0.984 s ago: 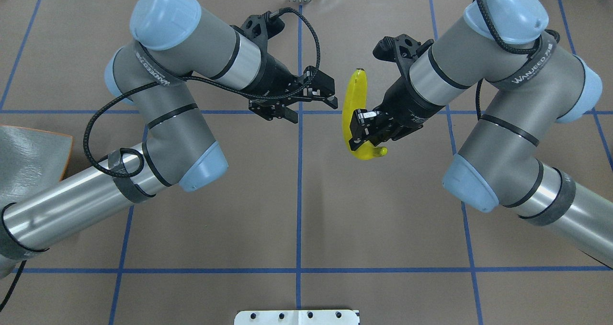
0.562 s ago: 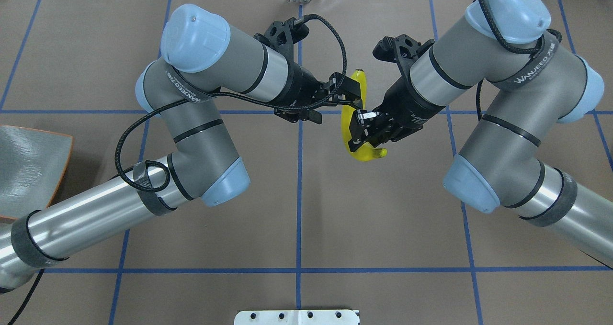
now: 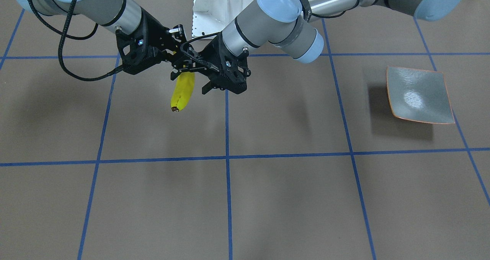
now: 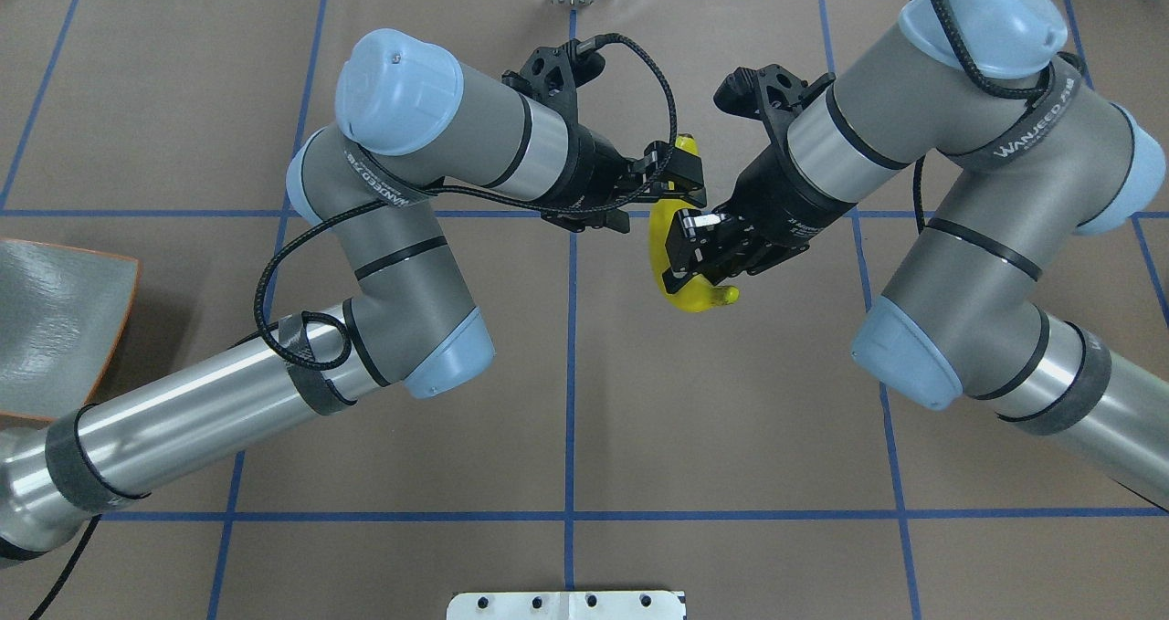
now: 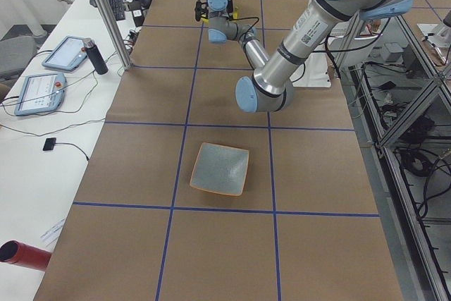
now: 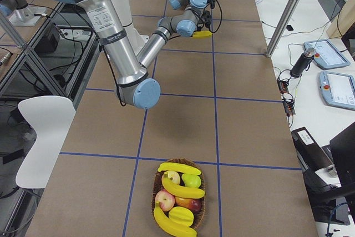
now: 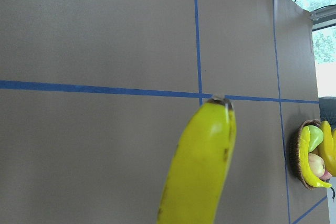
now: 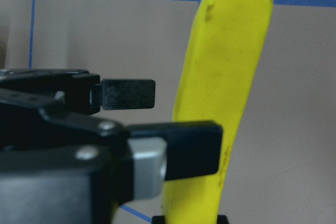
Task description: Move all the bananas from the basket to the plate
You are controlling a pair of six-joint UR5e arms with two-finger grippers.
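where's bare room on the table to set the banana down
The plate is empty, bare table around it. The taped squares past the banana's free tip are bare. Crowded: where the left tool and right tool meet, and the full basket.

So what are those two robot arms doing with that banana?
The right end effector holds one banana up over the table. The left end effector looks open around its other end, seemingly ready to take it. The plate is empty, and three more bananas lie in the basket.
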